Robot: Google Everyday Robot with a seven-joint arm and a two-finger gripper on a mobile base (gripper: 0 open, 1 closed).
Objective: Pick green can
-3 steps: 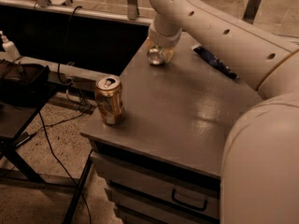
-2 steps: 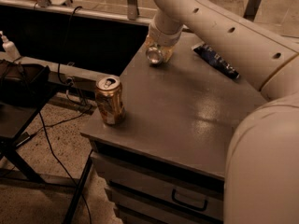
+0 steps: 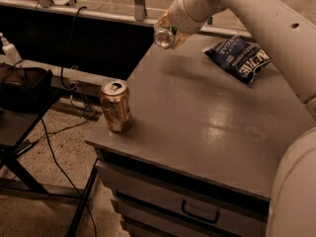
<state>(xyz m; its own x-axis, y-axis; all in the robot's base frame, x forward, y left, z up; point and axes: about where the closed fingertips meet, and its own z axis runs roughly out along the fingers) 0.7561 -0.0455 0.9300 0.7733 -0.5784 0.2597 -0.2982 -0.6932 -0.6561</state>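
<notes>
My gripper is at the end of the white arm, above the far left corner of the grey table. It is shut on the green can, which hangs tilted in the air off the tabletop with its round silver end facing the camera. The gripper hides most of the can's body. The orange-copper can stands upright near the table's left front edge, well apart from the gripper.
A dark blue snack bag lies at the table's far right. The table has drawers in front. A black stand, cables and a white bottle are to the left on a speckled floor.
The gripper has risen with the green can, which lay on its side on the table's far corner before and now hangs above it. The orange-copper can has not moved.
</notes>
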